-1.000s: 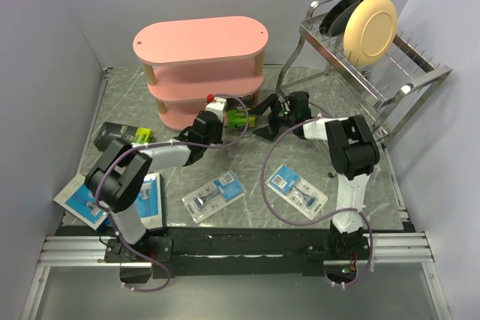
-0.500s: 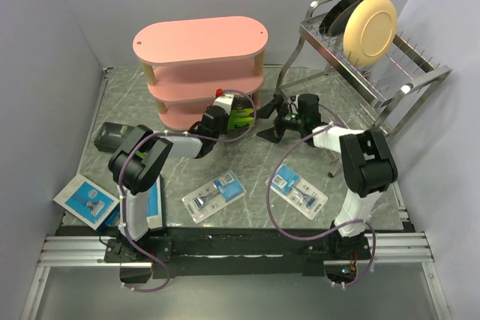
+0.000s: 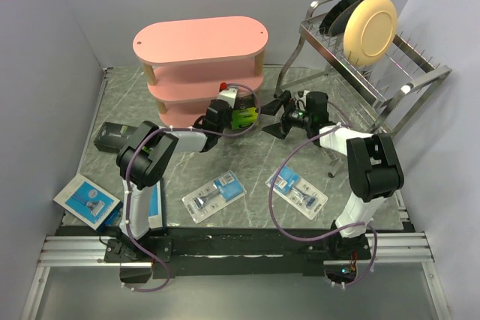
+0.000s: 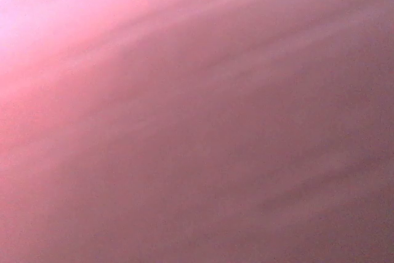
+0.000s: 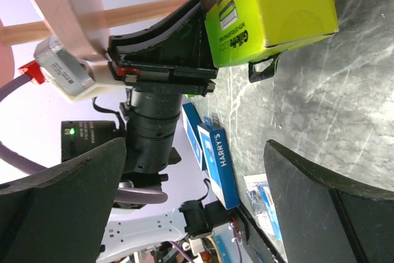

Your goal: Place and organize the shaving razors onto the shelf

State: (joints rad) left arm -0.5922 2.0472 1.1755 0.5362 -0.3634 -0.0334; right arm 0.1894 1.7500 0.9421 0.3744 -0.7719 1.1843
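Two brands: Gillette box (image 5: 271,10) by left claw (image 3: 236,114), grip unclear; HARRY'S pack (image 5: 220,164); right claw (image 3: 274,115) spread

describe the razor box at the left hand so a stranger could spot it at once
Find the pink three-tier shelf with oval boards at the back of the grey marbled table. By the right end of its lowest tier, at the left hand, is a black box with a lime-green end. The other black box lies on the table, left of the shelf.
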